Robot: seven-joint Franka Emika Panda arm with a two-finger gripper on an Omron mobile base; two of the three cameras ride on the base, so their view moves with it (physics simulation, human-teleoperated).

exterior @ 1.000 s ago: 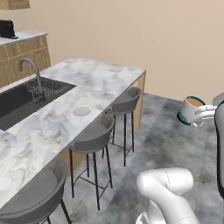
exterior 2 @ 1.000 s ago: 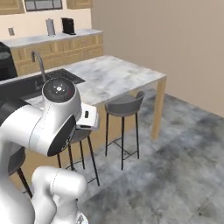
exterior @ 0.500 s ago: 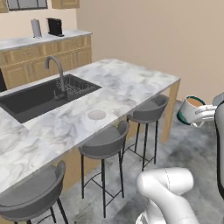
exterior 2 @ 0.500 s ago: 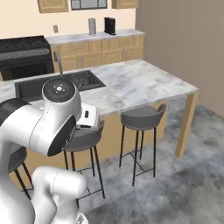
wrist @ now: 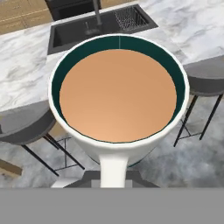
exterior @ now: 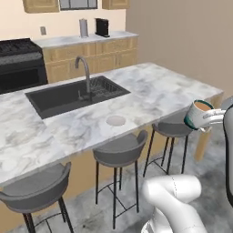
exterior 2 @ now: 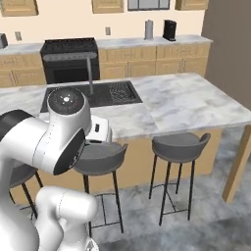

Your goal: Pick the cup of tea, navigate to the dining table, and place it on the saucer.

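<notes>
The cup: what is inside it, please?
The cup holds brown tea, filling it nearly to the dark green rim. The tea covers the bottom, so anything beneath cannot be seen.

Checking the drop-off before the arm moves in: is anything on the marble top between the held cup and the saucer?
Nothing visible. The cup of tea hangs beyond the dining table edge, above a stool; bare marble lies between that edge and the saucer.

Dining table (exterior: 154, 88) top veined marble, glossy; base wood. Stools (exterior: 120, 150) matt grey.

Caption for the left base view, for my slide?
Gripper carries the cup of tea off the dining table's edge; saucer waits.
</notes>
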